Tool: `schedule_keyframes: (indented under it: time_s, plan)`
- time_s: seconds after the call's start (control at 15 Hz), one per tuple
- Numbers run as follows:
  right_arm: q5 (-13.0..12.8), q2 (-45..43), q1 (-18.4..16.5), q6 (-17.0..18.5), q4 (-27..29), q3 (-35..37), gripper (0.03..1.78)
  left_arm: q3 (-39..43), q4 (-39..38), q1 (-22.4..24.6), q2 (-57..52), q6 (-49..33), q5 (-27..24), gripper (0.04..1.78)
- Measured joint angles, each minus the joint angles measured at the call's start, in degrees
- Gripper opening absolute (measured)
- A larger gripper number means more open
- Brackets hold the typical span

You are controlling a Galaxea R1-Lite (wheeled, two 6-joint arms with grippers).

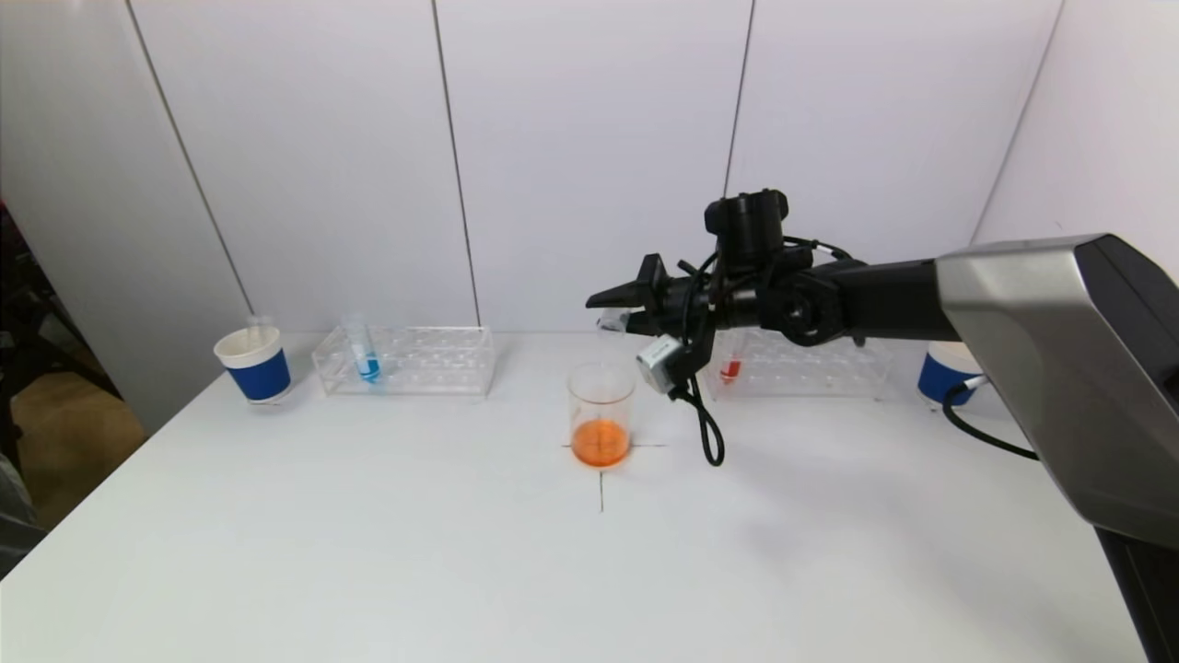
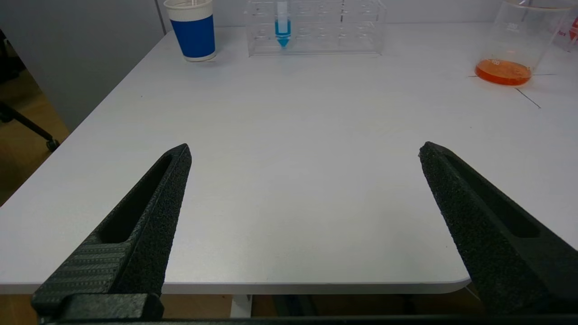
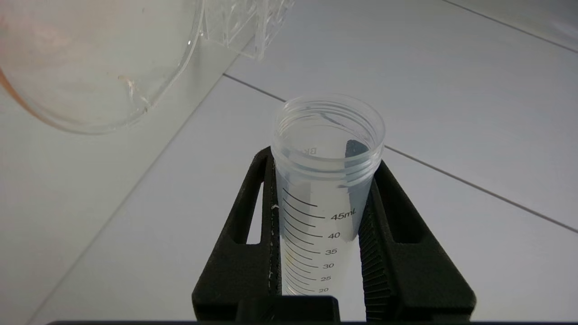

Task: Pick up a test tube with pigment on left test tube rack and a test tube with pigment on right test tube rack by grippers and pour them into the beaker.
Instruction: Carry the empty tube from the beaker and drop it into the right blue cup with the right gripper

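Note:
The glass beaker stands mid-table with orange liquid in its bottom. My right gripper hovers just above and behind its rim, turned sideways, shut on a clear graduated test tube that looks empty, its open mouth facing the wrist camera. The beaker lies close beside the tube's mouth. A tube with blue pigment stands in the left rack. A tube with red pigment stands in the right rack. My left gripper is open and empty over the table's near edge.
A blue-and-white paper cup sits left of the left rack, and another right of the right rack, partly behind my right arm. A black cable dangles from the right wrist beside the beaker. White walls stand close behind the racks.

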Motion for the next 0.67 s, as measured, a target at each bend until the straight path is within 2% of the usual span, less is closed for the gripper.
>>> schedule_keyframes:
  time_s: [0.2,0.53,0.67]
  plan:
    - [3.02,-0.61,0.67,9.57,-0.18,0.07,0.54,0.00,0.05,0.00,0.00,0.01,0.00,1.76]
    - [3.08,-2.36,0.76,25.64,1.28,-0.13,0.54,0.00,0.02,0.00,0.00,-0.02,-0.01,1.76]
    - [2.80,-3.56,0.87,32.66,4.19,-0.24,0.54,0.00,0.06,0.00,0.00,-0.02,0.00,1.76]
